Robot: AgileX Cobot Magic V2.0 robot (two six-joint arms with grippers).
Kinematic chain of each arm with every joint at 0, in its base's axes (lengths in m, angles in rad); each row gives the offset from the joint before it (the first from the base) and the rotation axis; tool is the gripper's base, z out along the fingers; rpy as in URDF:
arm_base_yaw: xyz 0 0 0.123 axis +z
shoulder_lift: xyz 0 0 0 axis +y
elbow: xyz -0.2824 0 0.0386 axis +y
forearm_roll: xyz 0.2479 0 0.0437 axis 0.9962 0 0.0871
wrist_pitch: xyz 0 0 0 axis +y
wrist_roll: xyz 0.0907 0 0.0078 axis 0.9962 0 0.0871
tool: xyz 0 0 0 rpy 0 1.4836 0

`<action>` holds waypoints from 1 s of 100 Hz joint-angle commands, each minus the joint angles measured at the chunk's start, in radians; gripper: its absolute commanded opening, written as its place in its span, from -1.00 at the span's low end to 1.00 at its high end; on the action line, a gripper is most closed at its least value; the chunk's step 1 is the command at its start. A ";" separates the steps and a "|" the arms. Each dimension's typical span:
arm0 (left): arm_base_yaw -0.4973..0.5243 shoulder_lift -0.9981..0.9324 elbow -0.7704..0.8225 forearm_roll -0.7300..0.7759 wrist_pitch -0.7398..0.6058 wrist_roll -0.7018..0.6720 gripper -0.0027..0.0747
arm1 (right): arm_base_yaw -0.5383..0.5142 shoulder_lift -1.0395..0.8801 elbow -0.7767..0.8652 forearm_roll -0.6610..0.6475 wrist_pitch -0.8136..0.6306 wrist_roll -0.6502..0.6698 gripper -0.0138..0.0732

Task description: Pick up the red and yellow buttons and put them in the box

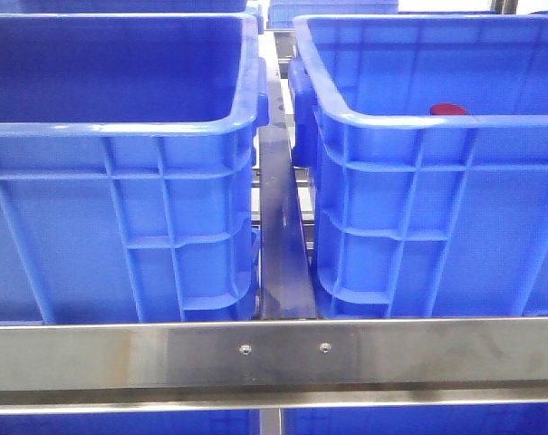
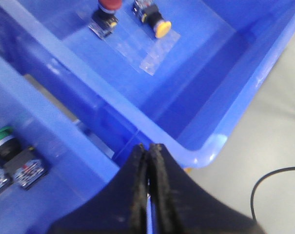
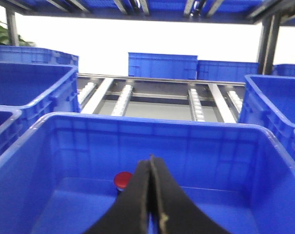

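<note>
A: Left tool (image 2: 148, 161)?
B: Fingers pressed together with nothing between them, hanging over the rim of a blue crate (image 2: 206, 146) at its corner.
A: And the right tool (image 3: 150, 168)?
B: Also closed tight and empty, poised above the box (image 3: 152, 126).
A: Where are the buttons?
B: In the left wrist view, a red button (image 2: 108, 6) at twelve o'clock and a yellow button (image 2: 162, 28) beside it at one o'clock, both on a clear sheet (image 2: 147, 48) on that crate's floor. In the right wrist view, a red disc (image 3: 123, 180) lies just left of the fingertips at eight o'clock.
A: Farther back?
B: Roller rails (image 3: 123, 95) and more blue crates (image 3: 162, 66).
</note>
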 commanded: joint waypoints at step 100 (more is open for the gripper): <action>-0.005 -0.814 0.550 0.026 -0.219 -0.001 -0.98 | -0.006 -0.052 0.038 0.004 0.035 -0.009 -0.82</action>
